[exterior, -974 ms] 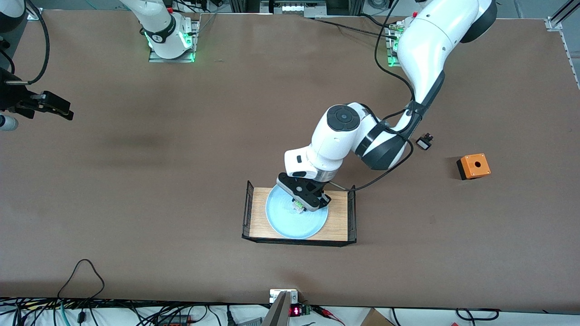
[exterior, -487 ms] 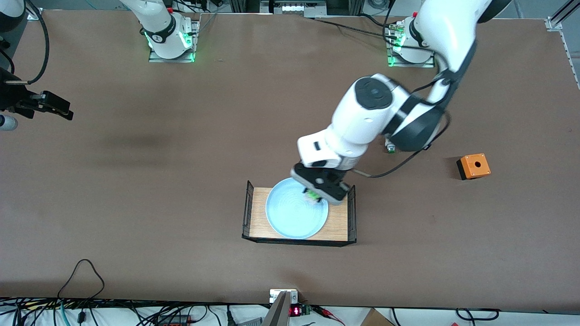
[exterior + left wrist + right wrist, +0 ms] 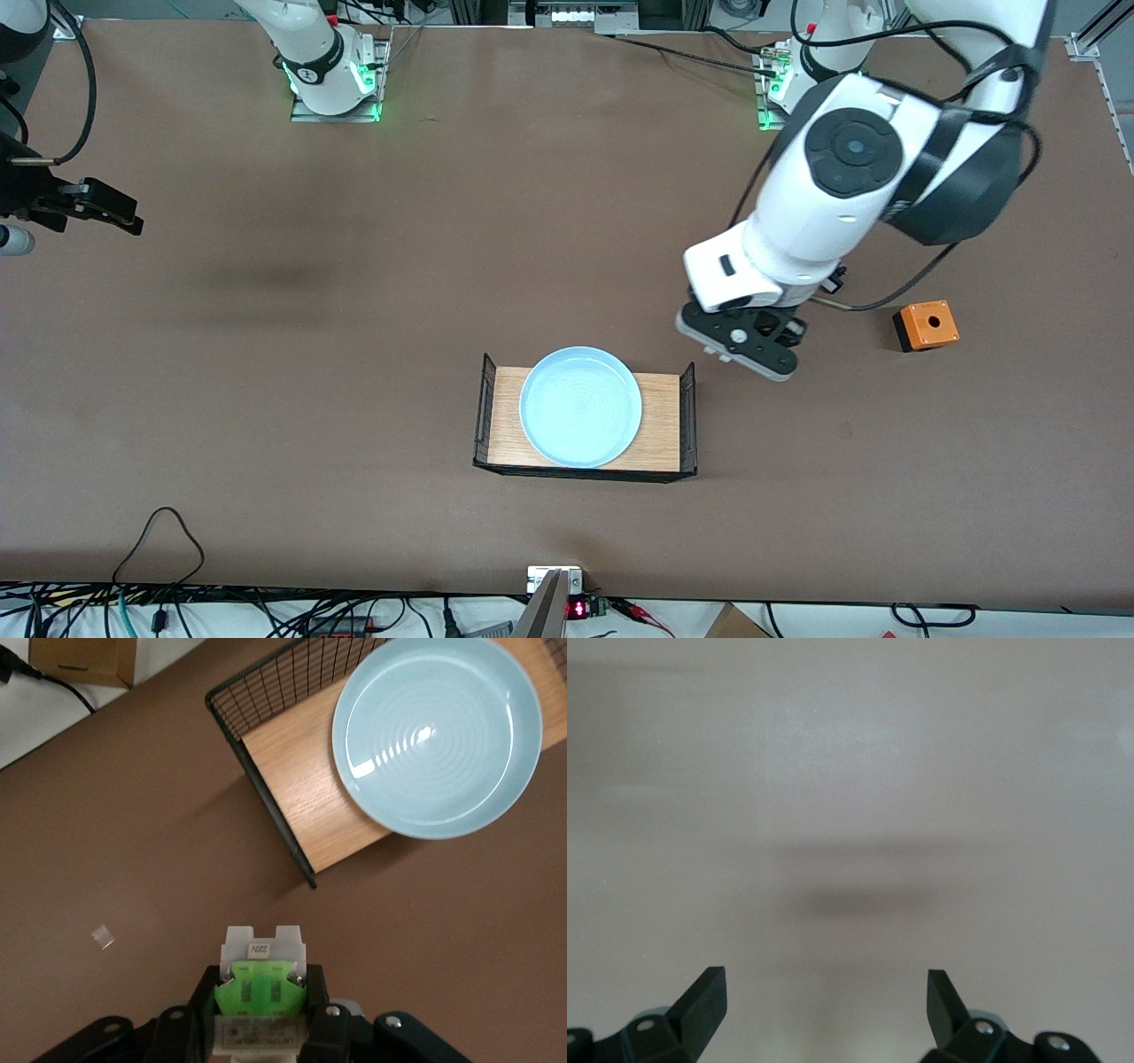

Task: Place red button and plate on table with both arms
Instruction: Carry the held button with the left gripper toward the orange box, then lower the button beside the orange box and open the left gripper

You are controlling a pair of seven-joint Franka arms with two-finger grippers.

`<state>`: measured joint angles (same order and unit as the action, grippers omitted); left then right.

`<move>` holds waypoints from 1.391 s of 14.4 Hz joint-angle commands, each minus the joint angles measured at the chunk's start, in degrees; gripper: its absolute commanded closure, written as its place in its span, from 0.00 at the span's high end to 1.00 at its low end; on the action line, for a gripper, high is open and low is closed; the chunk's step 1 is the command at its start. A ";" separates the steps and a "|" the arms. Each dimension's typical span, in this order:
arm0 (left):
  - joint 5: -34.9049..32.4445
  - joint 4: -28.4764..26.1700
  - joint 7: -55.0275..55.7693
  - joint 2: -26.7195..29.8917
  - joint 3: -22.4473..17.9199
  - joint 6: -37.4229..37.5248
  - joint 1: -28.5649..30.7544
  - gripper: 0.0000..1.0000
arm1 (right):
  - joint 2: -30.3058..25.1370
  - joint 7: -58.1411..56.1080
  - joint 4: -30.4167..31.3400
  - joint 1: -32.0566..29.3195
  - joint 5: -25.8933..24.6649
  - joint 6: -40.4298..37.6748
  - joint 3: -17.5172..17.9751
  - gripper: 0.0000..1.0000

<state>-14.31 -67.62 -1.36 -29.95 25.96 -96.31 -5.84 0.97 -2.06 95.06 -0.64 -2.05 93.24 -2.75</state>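
Trouble, if it comes, will likely come at the letting-go. The left hand [image 3: 261,1014] is clamped tight on the red button [image 3: 261,979], a tiny whitish part with a lime-green middle, and it hangs over bare desk [image 3: 354,354] between the small wooden shelf [image 3: 660,425] and the orange box [image 3: 926,325]. Let go from that height, a part so small and light could bounce or roll off toward the box. It might also cling to one finger and drop crooked. To my eye the hand wants to go low before its fingers part.

The pale blue plate [image 3: 580,406] sits on the shelf between the black mesh ends, not yet on the desk. Its raised rim reaches close to the shelf's edges, so whichever arm lifts it could snag the mesh or tip the shelf by pulling at an angle.

The right hand [image 3: 824,1005] waits over empty desk at the right arm's end, fingers spread wide and holding nothing. It has a long reach ahead, and I'd worry about the two arms crowding each other near the shelf.
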 commanded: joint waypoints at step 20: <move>-1.69 -42.06 -49.35 -3.89 -0.73 -40.34 28.95 0.35 | 0.88 3.17 -0.94 1.08 2.30 -2.00 0.73 1.00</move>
<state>-14.98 -108.31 -49.54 -33.64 24.72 -134.00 21.42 1.65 -1.67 94.54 -0.48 -1.27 92.90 -2.43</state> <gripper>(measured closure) 0.586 0.000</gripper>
